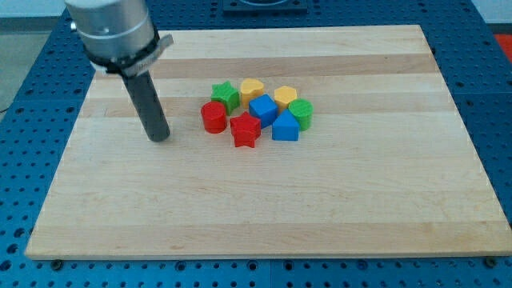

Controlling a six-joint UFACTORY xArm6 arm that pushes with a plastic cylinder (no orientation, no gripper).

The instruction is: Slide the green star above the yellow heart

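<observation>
The board (264, 200) is pale wood in glued strips, smooth with a soft satin sheen and visible grain. The blocks look like moulded plastic, smooth and slightly glossy: green star (226, 96), yellow heart (252, 87), red star (245, 130), blue cube (262, 109). The rod down to my tip (160, 138) is dark and matt, perhaps rubber or plastic. Above it the collar (112, 24) is brushed grey metal. The blue table (32, 96) looks like painted metal, perforated.

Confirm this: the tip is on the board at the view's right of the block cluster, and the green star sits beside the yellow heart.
Not quite. In the camera view my tip stands at the view's left of the cluster, apart from the red cylinder. The green star does sit beside the yellow heart.
</observation>
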